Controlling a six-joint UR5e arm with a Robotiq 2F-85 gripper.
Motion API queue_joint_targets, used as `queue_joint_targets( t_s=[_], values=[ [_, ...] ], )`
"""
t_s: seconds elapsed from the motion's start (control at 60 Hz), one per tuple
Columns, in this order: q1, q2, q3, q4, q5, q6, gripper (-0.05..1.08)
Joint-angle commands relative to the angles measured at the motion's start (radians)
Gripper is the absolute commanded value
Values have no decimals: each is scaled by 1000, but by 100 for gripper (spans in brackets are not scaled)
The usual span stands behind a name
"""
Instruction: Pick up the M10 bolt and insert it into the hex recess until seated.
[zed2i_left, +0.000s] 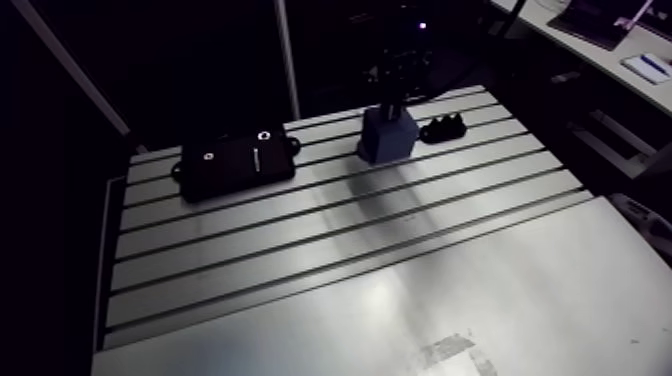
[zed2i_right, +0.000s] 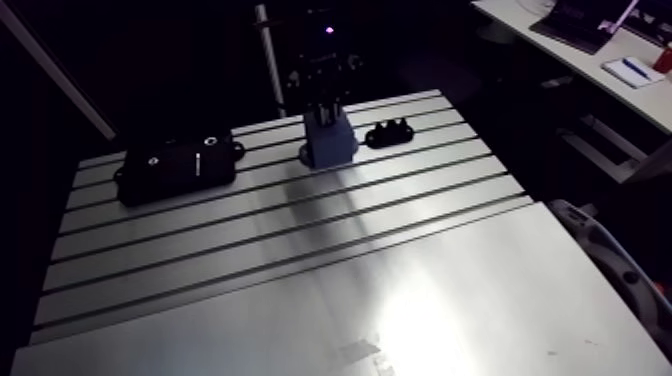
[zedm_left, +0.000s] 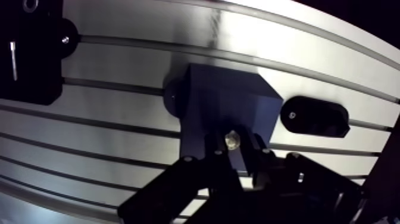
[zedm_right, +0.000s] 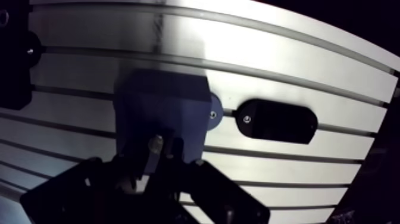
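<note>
Pincer (zedm_left: 233, 150), wrist view: both fingers are closed on the bolt (zedm_left: 231, 140), whose bright metal end shows between them. Bolt and fingers hang over the top face of a blue block (zedm_left: 226, 98). Whether the bolt touches that face cannot be told, and the hex recess itself is hidden. A black oval piece (zedm_left: 314, 116) lies just beside the block, and a black box (zedm_left: 30, 53) lies farther off on the other side.

Arm view: the pincer stands upright over the block near the far edge of the slotted tabletop (zed2i_left: 350, 260), between the box and the oval piece.

Step in hand, as judged: insertion, with the pickup done. The next move calls for lining the bolt up with the recess, then a straight, gentle descent until it seats.
</note>
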Motion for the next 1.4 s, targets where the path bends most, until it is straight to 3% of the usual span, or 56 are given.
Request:
queue_joint_targets(
  t_s=[0.017, 1.4],
  values=[
    [0, -1, -2, 2, 0, -26, 75],
    [-2, 1, -11, 16, -3, -255, 77]
  ],
)
